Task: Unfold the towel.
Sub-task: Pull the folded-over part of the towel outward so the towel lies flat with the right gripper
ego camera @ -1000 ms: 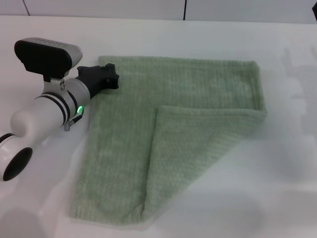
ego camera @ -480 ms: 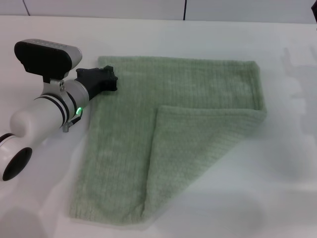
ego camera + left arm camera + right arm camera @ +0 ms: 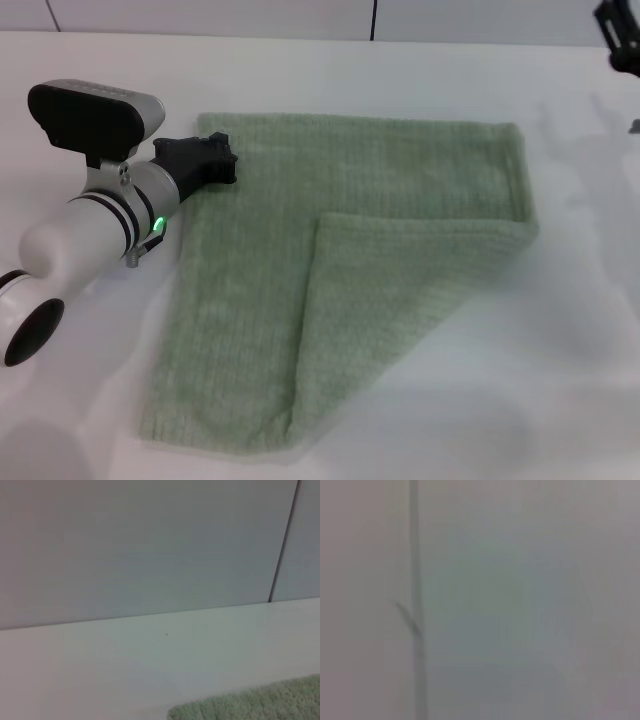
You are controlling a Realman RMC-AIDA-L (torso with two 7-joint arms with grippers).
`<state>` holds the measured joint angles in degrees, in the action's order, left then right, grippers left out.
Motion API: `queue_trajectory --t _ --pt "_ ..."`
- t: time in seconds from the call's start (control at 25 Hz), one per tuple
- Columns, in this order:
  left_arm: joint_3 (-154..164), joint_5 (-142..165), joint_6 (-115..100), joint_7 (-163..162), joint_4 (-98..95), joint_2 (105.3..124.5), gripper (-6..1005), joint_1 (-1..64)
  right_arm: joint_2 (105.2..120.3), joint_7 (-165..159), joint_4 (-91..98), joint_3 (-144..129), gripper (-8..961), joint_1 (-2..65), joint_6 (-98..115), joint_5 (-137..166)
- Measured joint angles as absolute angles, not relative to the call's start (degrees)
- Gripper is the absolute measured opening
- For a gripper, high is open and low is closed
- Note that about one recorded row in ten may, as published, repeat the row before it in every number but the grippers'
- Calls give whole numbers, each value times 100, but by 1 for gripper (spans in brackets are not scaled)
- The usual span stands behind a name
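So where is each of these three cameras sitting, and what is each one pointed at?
Head view: from the robot's head, looking forward and down at the towel on the white table; the left gripper rests at the towel's far left corner, the right gripper shows at the top right edge.
Left wrist view: on the left arm, low, facing the wall; none of the robot's own body shows.
Right wrist view: on the right arm, blurred pale surface only.
Shared: the head and left wrist views both show the towel and table.

Head view: looks down at the worktop [image 3: 420,70].
Left wrist view: low, shares the towel [image 3: 260,705] edge.
Right wrist view: blurred wall.
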<state>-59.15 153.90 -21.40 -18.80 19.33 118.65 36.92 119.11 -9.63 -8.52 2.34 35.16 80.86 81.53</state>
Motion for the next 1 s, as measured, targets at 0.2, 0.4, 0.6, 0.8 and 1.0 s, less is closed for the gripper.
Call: queue_trajectory --t 0.2,0.4,0.6,0.8,1.0 --pt "-5915 15390 -2139 -1880 1936 11865 -2 3693 11895 -2640 -95 236 714 3424 8555 9608" --pt "-5915 15390 -2140 -1875 1959 11865 -2 3681 11889 -3850 614 237 715 3438 8935 10668" --pt "-5915 15390 -2145 -1873 1974 11858 -2 3672 11884 -4789 1358 11 715 3502 9257 11376" --pt "-5915 15390 -2152 -1867 1977 11856 -2 3660 11883 -5140 1935 -1075 715 3514 9224 11437" --pt "-5915 15390 -2154 -1863 1986 11856 -2 3657 11882 -5678 2357 -1859 715 3512 9146 11443"
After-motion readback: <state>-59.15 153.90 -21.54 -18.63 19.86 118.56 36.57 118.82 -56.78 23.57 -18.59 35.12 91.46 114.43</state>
